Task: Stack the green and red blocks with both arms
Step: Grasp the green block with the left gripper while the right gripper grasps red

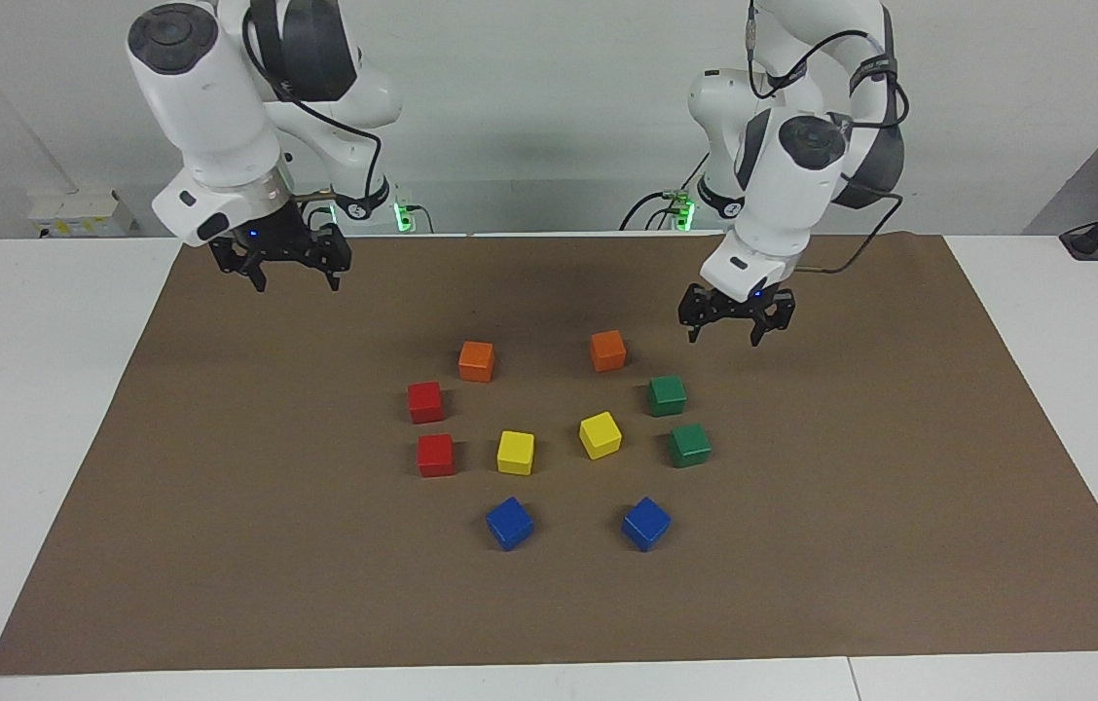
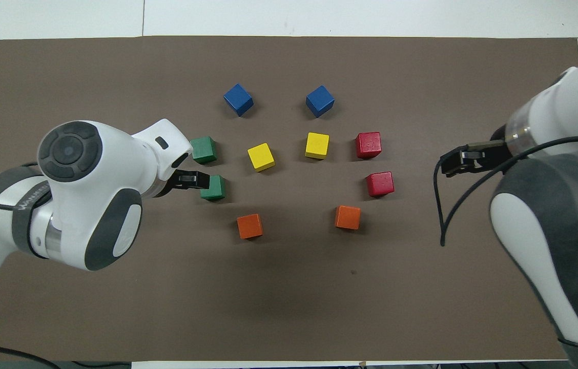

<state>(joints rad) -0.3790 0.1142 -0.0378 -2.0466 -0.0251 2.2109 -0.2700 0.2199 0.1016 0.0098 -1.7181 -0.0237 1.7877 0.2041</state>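
Two green blocks [image 1: 667, 394] [image 1: 690, 444] lie on the brown mat toward the left arm's end, two red blocks [image 1: 425, 401] [image 1: 436, 454] toward the right arm's end. In the overhead view the green blocks [image 2: 203, 149] [image 2: 215, 190] and red blocks [image 2: 368, 144] [image 2: 380, 183] all sit apart. My left gripper [image 1: 726, 337] hangs open and empty in the air, close by the green block nearer the robots; from overhead the left gripper [image 2: 194, 179] overlaps that block's edge. My right gripper [image 1: 297, 283] [image 2: 460, 163] hangs open and empty over bare mat, well aside of the red blocks.
Two orange cubes [image 1: 476, 360] [image 1: 607, 350] lie nearest the robots, two yellow cubes [image 1: 515, 452] [image 1: 600, 434] in the middle, two blue cubes [image 1: 509, 523] [image 1: 645, 523] farthest. All rest on the brown mat [image 1: 218, 535] covering the white table [image 1: 23, 389].
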